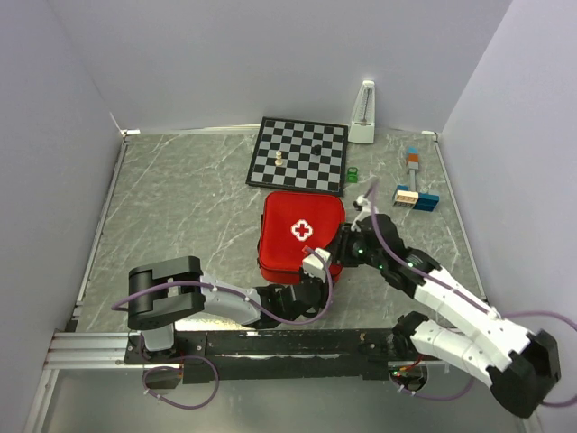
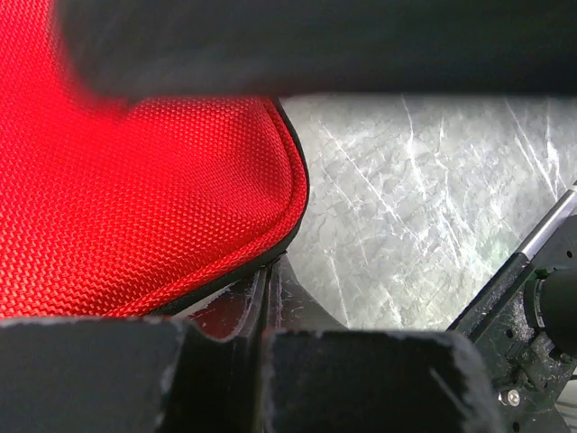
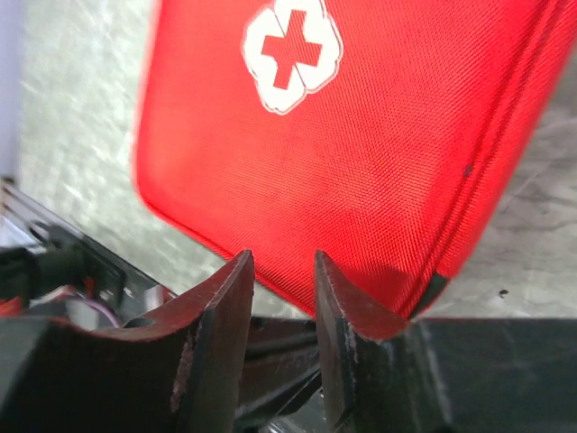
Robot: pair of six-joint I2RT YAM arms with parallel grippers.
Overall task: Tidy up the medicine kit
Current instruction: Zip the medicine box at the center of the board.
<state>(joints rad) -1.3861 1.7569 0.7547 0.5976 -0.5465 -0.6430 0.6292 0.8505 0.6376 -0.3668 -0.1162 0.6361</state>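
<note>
**A:** From above, where is the kit?

**B:** The soft red zip medicine kit (image 1: 302, 233), with a white cross on top, lies closed on the grey marbled table (image 1: 180, 207). The black-and-white chessboard (image 1: 299, 154) sits just beyond the kit's far edge. A white metronome (image 1: 363, 114) stands farther beyond it, and some coloured blocks (image 1: 415, 197) lie off to the kit's right. Both grippers meet near the kit's near right corner. The left gripper (image 1: 306, 281) is at the near edge and the right gripper (image 1: 335, 253) is at the right edge.

**A:** And the left wrist camera?

**B:** The kit's rounded, black-piped corner fills the upper left. The jaws are pressed together just short of it. I can't tell whether they pinch anything.

**A:** The right wrist?

**B:** It shows the cross side of the kit. The jaws stand a narrow gap apart at the kit's edge, with nothing between them.
</note>
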